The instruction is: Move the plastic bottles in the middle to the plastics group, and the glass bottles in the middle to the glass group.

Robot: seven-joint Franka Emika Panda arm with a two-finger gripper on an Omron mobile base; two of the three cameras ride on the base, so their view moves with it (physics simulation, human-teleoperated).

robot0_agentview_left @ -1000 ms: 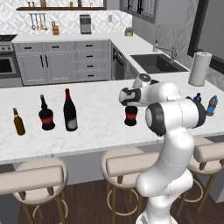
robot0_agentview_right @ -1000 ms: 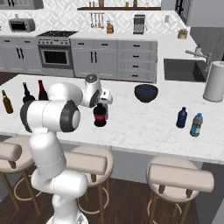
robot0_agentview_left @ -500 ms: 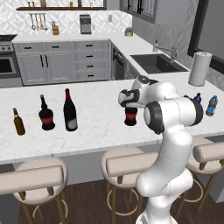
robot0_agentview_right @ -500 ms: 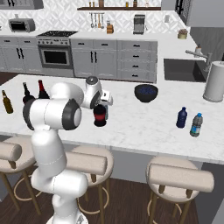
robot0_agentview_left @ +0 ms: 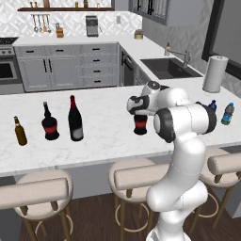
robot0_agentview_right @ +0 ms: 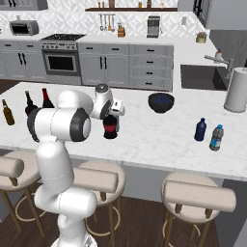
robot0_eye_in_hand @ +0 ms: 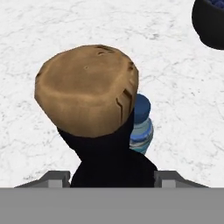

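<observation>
Cork stopper [robot0_eye_in_hand: 86,89] of the squat dark bottle [robot0_agentview_left: 140,123] sits directly under the hand camera, with the bottle's dark shoulders between the two grey finger tips at the bottom of that view. The gripper [robot0_agentview_left: 137,104] is over this bottle's neck in the middle of the counter [robot0_agentview_left: 103,141]. The jaws stand on either side of the neck, partly open; whether the pads bear on the glass cannot be told from these pictures.

Just behind the bottle in the hand view stands the small light-blue plastic bottle [robot0_eye_in_hand: 140,127], its cap close beside the glass shoulder. A clean lift needs to go straight up to avoid knocking it over.

Step in hand, by my judgement: grasping the squat glass bottle. The next move calls for a firm hold on the neck, a vertical lift, then a carry to the robot's left.

Further along on that side stand the tall wine bottle [robot0_agentview_left: 75,120], a second squat bottle [robot0_agentview_left: 49,124] and the amber bottle [robot0_agentview_left: 20,131]. On the opposite end are the dark-blue bottle [robot0_agentview_right: 200,130] and the clear bluish bottle [robot0_agentview_right: 216,138]. A dark bowl [robot0_agentview_right: 161,102] lies beyond, towards the sink [robot0_agentview_right: 200,77].
</observation>
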